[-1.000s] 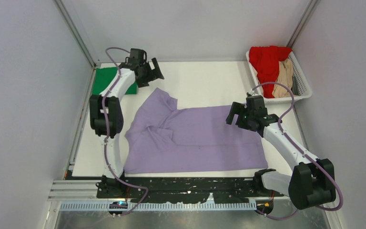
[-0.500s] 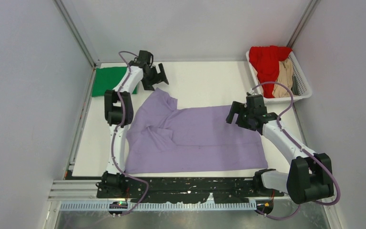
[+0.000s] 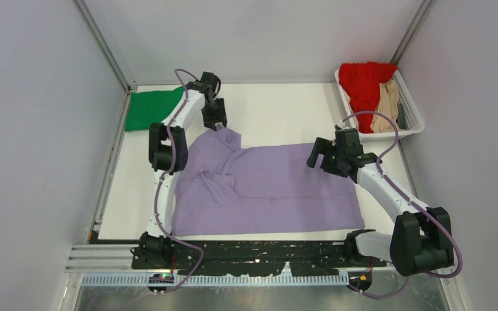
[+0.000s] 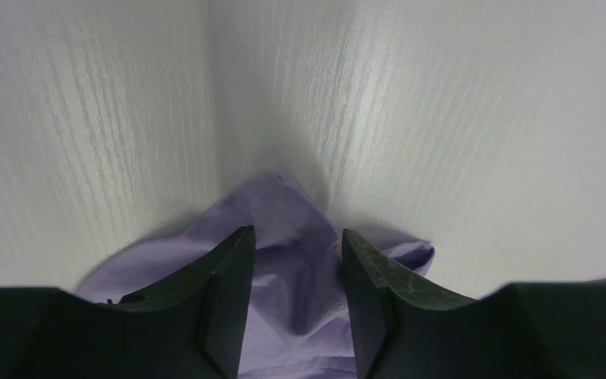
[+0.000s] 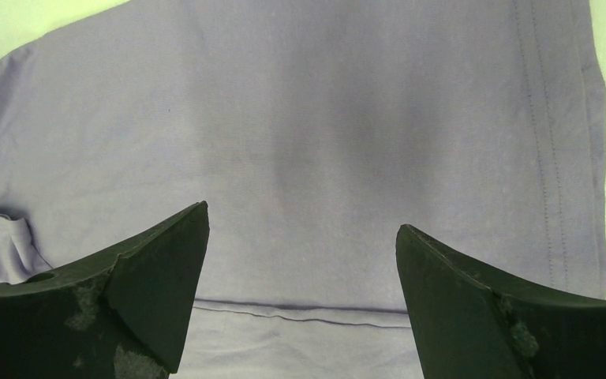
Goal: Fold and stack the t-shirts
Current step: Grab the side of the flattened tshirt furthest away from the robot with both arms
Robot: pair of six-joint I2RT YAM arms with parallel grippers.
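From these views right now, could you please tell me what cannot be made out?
- Left gripper: closing at the lavender shirt's corner; the left wrist view doesn't settle whether its tips touch cloth.
- Green shirt: top view, the left arm covers its right edge.
- Tan shirt: top view, partly buried under the red shirt in the basket.

Pale grey wall panels (image 3: 32,129) are enclosing a white tabletop (image 3: 279,110) on three sides, silver metal posts (image 3: 104,45) are rising at the far corners, and soft even light is falling across a black mounting plate (image 3: 259,251) along the near edge
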